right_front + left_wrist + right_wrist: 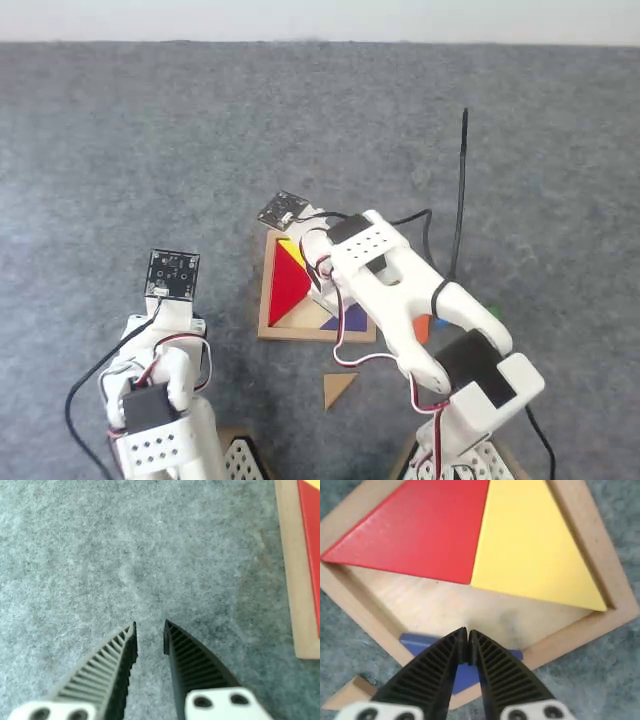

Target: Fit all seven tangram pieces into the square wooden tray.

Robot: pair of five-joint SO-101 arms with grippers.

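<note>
Where wrist views show right hand point(468, 630) closed, left hand point(150, 624) parted, high view adds one wooden triangle point(338, 387) near tray point(265, 300).

Right arm point(392, 288) over tray point(264, 300), wooden triangle point(338, 388) near

- left arm point(158, 405) is seen folded back over its base, with the wrist pitched down
- left gripper point(150, 630): fingers are parted, with a narrow gap seen between the tips and the ribbed pads faced toward each other
- right arm point(400, 300) is stretched forward and inward from its base, with the wrist tipped down
- right gripper point(468, 632): fingers are pressed together, the tips are touching, and both are pointed downward
</note>
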